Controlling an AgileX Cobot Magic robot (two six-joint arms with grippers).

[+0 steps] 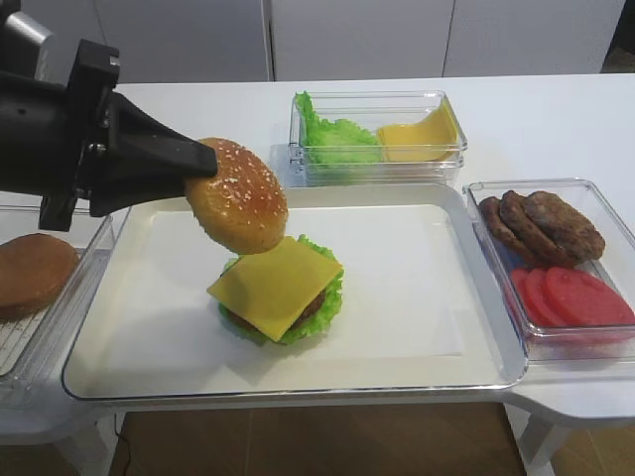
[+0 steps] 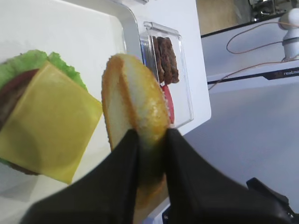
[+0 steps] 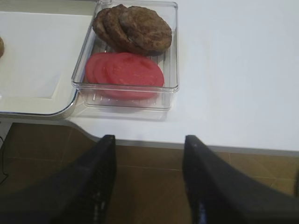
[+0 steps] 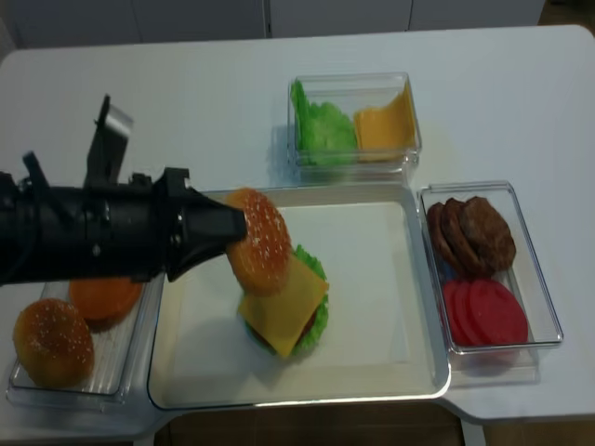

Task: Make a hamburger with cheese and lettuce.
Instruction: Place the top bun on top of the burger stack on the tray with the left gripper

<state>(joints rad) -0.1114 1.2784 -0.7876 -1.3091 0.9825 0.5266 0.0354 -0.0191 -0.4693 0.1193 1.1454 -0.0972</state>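
The hamburger stack lies on the white tray: the square yellow cheese on a brown patty, with frilly green lettuce around it. My left gripper is shut on a golden sesame-seeded bun top, held tilted on edge just above the stack's far left corner. In the left wrist view the bun top sits between the fingers, beside the cheese and the lettuce. My right gripper is open and empty, off the table's front edge.
A clear box behind the tray holds loose lettuce leaves and spare cheese slices. A clear box on the right holds brown patties and tomato slices. A left bin holds a plain bun half and another sesame bun.
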